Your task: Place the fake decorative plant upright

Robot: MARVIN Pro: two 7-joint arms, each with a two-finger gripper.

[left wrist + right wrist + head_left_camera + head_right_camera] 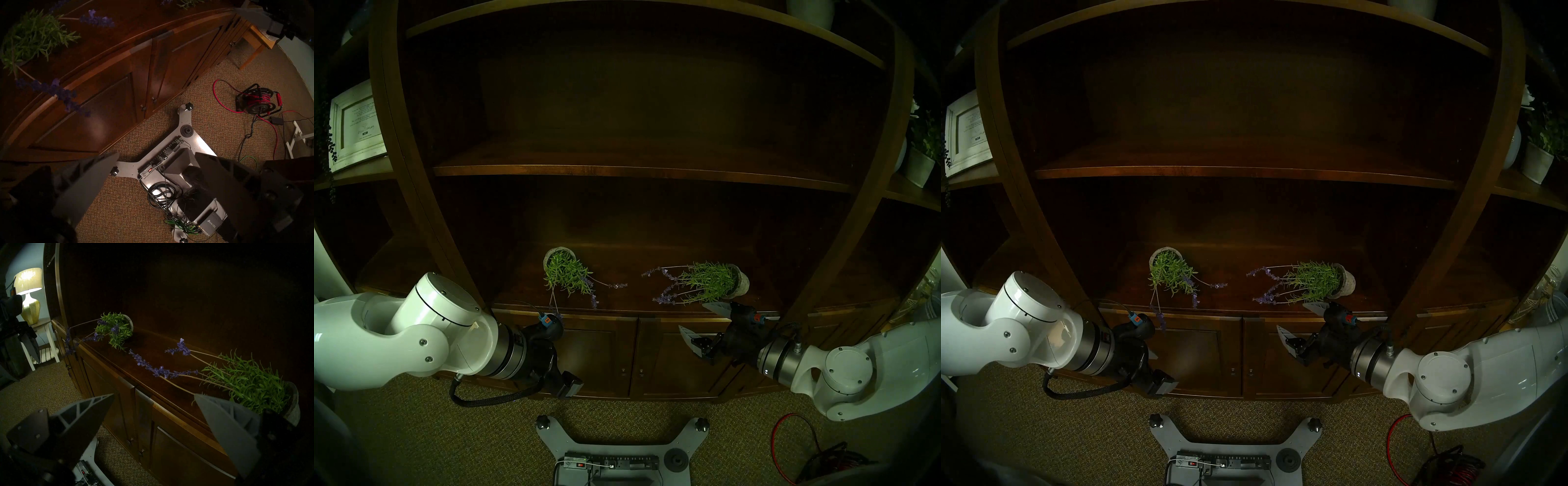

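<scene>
Two fake lavender plants in grey pots lie on their sides on the dark wooden counter point(619, 298). The left plant point(566, 275) points its stems toward the front edge. The right plant point(709, 281) has its pot point(739, 283) at the right and its purple flowers to the left; it also shows in the right wrist view point(251, 383). My right gripper point(700, 320) is open and empty in front of the counter edge, its upper finger just under the right plant's foliage. My left gripper point(156, 153) is open and empty, low in front of the cabinet doors, facing the floor.
A shelf board point(619, 169) spans above the counter. Cabinet doors point(636, 356) are below it. My base with a power strip point(612, 465) sits on the carpet, with a red cable reel point(256, 100) at the right. A framed picture point(358, 125) and a white potted plant point(921, 159) stand on side shelves.
</scene>
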